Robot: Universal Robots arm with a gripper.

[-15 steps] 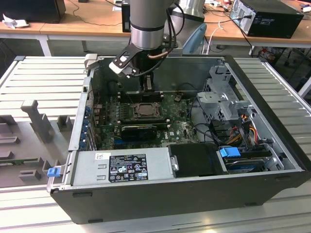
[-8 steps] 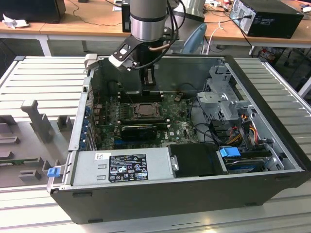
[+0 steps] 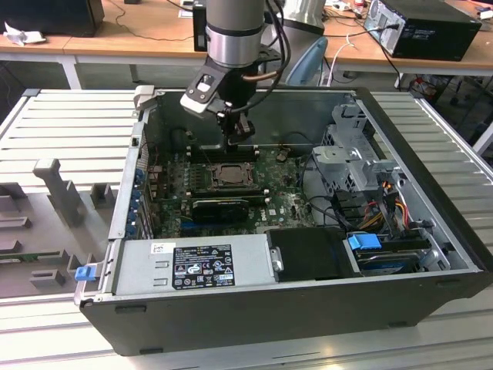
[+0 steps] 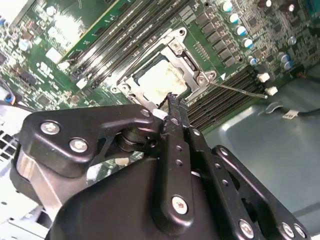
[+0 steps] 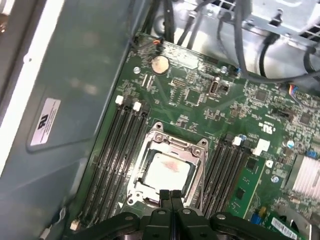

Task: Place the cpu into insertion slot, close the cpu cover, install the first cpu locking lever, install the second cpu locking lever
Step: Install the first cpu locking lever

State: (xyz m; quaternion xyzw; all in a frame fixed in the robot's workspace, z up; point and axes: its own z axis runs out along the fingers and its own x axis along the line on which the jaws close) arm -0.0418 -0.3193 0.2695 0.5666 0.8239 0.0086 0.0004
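It was a robotics or electronics lab: an opened computer case (image 3: 254, 324) lay on a ribbed metal counter (image 3: 69, 131) beneath a robot arm (image 3: 235, 31). Wooden desks (image 3: 139, 42) behind carried loose cables (image 3: 345, 9) and a second computer (image 3: 431, 27).

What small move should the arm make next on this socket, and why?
Probably shift the gripper sideways to the locking lever and press it down: the cpu already lies under the lowered cpu cover, yet that lever sticks out unlatched.

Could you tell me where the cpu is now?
In both wrist views the cpu lies in the insertion slot, between memory slots, near the end effector.
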